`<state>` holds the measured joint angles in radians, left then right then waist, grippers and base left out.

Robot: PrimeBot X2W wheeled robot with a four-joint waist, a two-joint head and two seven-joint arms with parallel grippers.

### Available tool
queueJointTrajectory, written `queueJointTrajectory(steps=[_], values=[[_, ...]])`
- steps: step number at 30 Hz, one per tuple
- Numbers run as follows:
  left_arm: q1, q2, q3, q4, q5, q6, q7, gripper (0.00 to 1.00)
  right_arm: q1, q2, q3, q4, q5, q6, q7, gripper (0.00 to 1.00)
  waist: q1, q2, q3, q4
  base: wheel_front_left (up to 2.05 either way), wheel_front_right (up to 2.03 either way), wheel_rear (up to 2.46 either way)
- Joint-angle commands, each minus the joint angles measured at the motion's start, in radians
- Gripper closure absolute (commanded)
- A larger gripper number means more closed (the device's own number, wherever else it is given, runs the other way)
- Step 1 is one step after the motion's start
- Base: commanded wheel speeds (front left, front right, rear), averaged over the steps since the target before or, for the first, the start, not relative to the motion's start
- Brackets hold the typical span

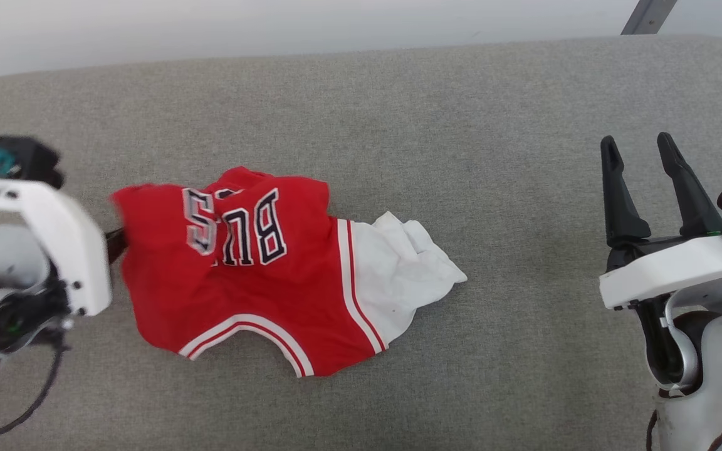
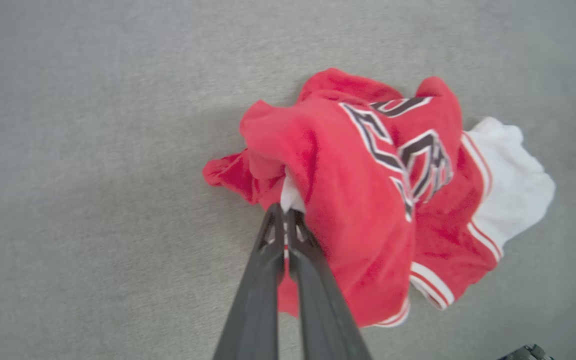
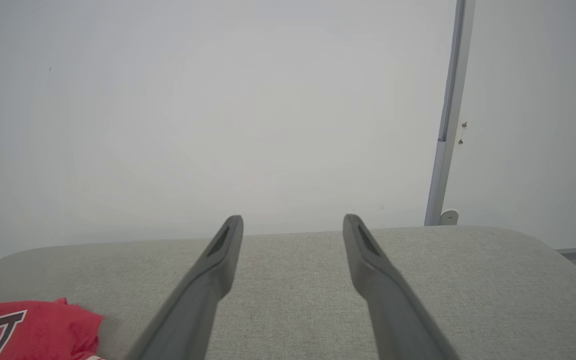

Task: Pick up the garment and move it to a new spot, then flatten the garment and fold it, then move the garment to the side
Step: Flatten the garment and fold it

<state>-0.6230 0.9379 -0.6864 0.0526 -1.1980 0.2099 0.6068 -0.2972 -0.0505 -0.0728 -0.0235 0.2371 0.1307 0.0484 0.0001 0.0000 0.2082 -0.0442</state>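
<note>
The garment (image 1: 254, 275) is a crumpled red jersey with black white-outlined lettering, striped trim and a white sleeve, lying left of centre on the grey padded surface. In the left wrist view the garment (image 2: 368, 200) bunches up around my left gripper (image 2: 283, 212), whose two dark fingers are shut on a fold of red and white cloth at its near edge. In the head view my left gripper (image 1: 116, 241) meets the garment's left edge, mostly hidden behind its white wrist housing. My right gripper (image 1: 638, 150) stands open far to the right, nothing between its fingers (image 3: 228, 240). A red corner of the garment (image 3: 33, 327) shows at lower left.
The grey fabric surface (image 1: 492, 156) spreads wide around the garment, with its far edge against a pale wall (image 3: 218, 100). A grey metal post (image 3: 445, 125) runs up the wall at the back right.
</note>
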Motion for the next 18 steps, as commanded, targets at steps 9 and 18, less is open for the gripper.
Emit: queueJointTrajectory(steps=[9, 18], values=[[-0.178, -0.161, -0.114, -0.107, 0.07, -0.064, 0.126, 1.0, 0.003, -0.001, 0.016, 0.004, 0.0, 0.0, 0.007, 0.0, -0.0001, 0.0, -0.006, -0.017, 0.0, 0.0, 0.0], [-0.201, -0.308, -0.275, -0.018, 0.126, -0.143, 0.215, 1.0, -0.014, 0.0, 0.042, 0.021, 0.015, 0.0, -0.005, 0.0, -0.0001, 0.0, 0.001, -0.057, 0.0, 0.0, 0.0]])
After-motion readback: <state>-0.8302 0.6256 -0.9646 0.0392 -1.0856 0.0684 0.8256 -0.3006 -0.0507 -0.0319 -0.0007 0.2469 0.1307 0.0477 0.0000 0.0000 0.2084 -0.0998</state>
